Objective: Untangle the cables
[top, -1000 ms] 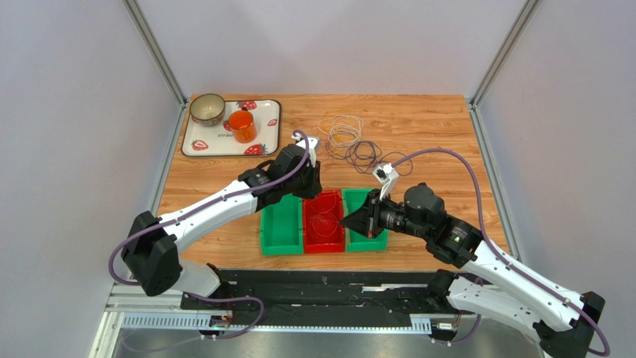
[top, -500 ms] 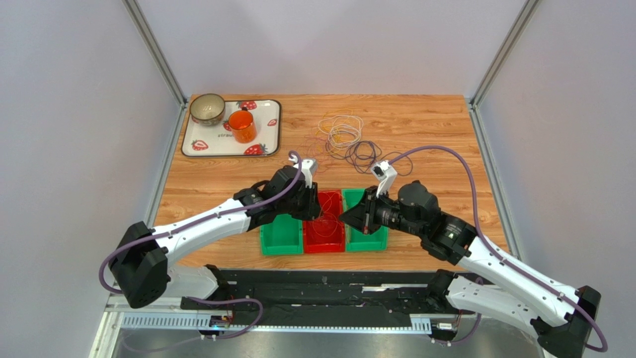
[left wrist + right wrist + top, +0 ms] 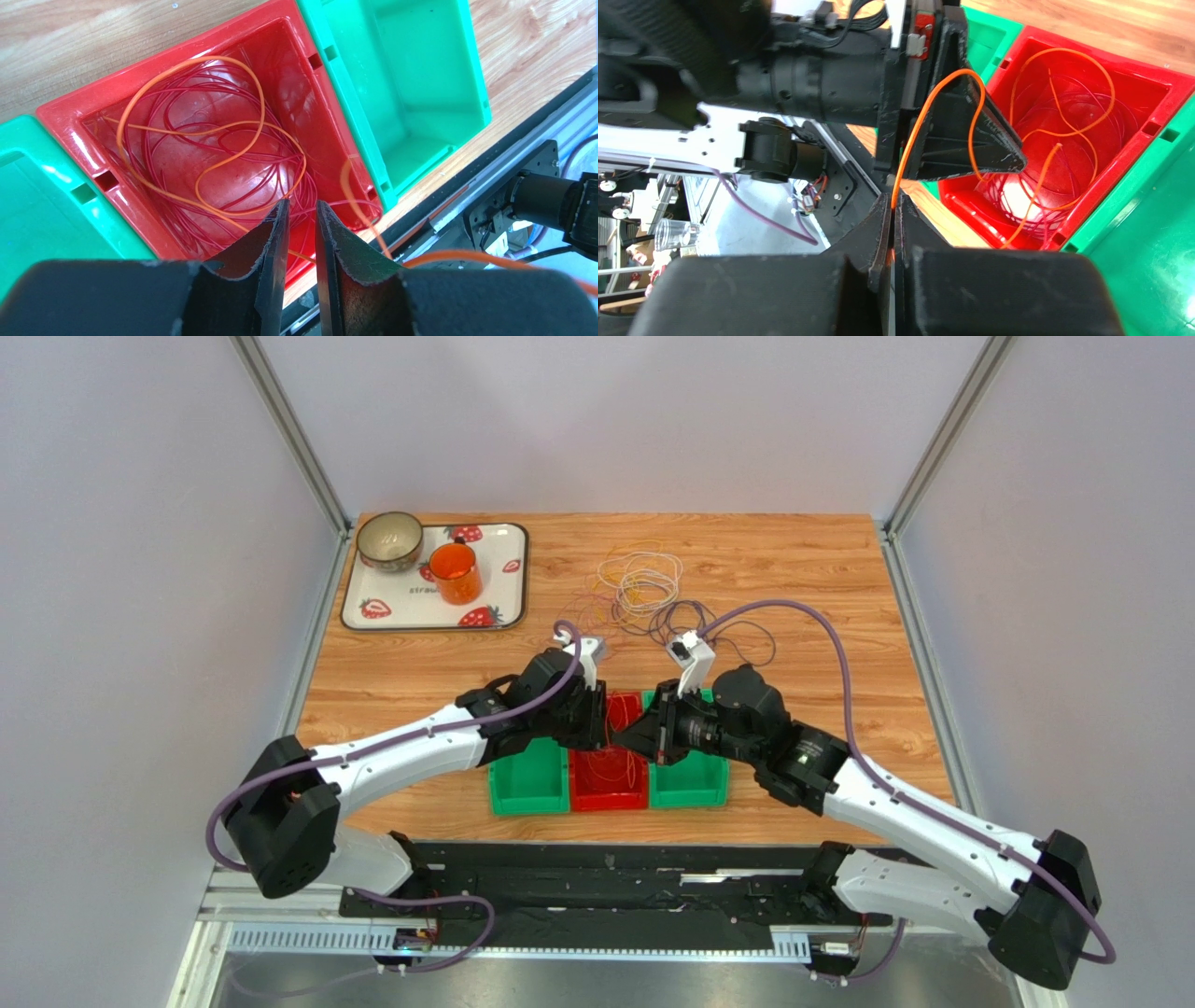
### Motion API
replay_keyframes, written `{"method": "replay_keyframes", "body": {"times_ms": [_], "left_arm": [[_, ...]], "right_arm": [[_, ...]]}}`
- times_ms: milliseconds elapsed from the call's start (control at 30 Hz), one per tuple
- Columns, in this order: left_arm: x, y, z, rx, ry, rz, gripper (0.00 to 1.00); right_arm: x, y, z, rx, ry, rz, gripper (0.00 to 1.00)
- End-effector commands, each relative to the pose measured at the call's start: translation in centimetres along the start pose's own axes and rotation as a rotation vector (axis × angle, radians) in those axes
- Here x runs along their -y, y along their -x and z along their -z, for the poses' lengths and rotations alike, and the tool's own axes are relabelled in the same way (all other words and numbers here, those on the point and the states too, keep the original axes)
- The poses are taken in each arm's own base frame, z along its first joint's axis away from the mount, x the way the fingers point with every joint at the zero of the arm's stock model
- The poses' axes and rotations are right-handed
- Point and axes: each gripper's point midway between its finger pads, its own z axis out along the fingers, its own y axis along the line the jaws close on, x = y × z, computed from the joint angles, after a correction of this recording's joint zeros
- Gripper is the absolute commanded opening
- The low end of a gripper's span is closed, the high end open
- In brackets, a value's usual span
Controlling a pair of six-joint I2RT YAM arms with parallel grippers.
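The left arm (image 3: 407, 749) and the right arm (image 3: 912, 812) both reached inward from their bases, and their tips nearly met in the middle. The left gripper (image 3: 302, 204) pointed downward, its jaws a narrow gap apart. The right gripper (image 3: 892, 203) was clamped tight, pinching a thin orange cable (image 3: 927, 112).
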Motion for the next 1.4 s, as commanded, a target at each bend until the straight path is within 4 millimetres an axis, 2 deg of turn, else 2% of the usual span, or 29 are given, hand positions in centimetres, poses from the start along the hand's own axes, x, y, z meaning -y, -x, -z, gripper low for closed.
{"method": "replay_keyframes", "body": {"times_ms": [0, 300, 333, 433, 533, 767, 800, 967, 1167, 1300, 1367], "left_arm": [[0.5, 0.2, -0.8, 0.004, -0.017, 0.001, 0.28], [-0.5, 0.0, -1.3, -0.034, 0.048, -0.013, 0.28], [-0.5, 0.1, -1.3, -0.035, 0.055, -0.014, 0.28], [-1.2, 0.1, -1.2, -0.043, 0.097, -0.02, 0.29], [-1.6, 0.6, -0.9, -0.042, 0.134, -0.042, 0.3], [-4.0, 2.3, 0.1, -0.024, 0.323, -0.078, 0.36], [-4.0, 2.7, 0.4, -0.024, 0.338, -0.081, 0.39], [-3.9, 4.0, 1.1, -0.002, 0.365, -0.104, 0.43], [-3.4, 5.6, 2.6, 0.043, 0.373, -0.12, 0.44], [-3.5, 6.1, 3.2, 0.055, 0.388, -0.135, 0.44], [-3.5, 6.1, 3.5, 0.062, 0.388, -0.136, 0.44]], "right_arm": [[0.1, 0.4, -1.2, 0.008, 0.043, -0.009, 0.0], [3.9, -0.5, -2.1, -0.023, -0.015, -0.057, 0.0], [4.0, 0.2, -2.3, -0.002, -0.006, -0.057, 0.0], [4.7, -0.2, -3.0, -0.024, -0.019, -0.057, 0.0], [5.6, -0.9, -3.8, -0.06, -0.045, -0.056, 0.0], [7.2, -1.4, -4.9, -0.099, -0.103, -0.044, 0.0], [7.8, -1.9, -5.0, -0.119, -0.131, -0.05, 0.0], [8.4, -2.3, -5.5, -0.147, -0.157, -0.049, 0.0], [9.5, -3.2, -6.3, -0.192, -0.19, -0.054, 0.0], [10.8, -4.2, -6.9, -0.25, -0.235, -0.063, 0.0], [10.9, -4.0, -7.2, -0.258, -0.241, -0.061, 0.0]]}}
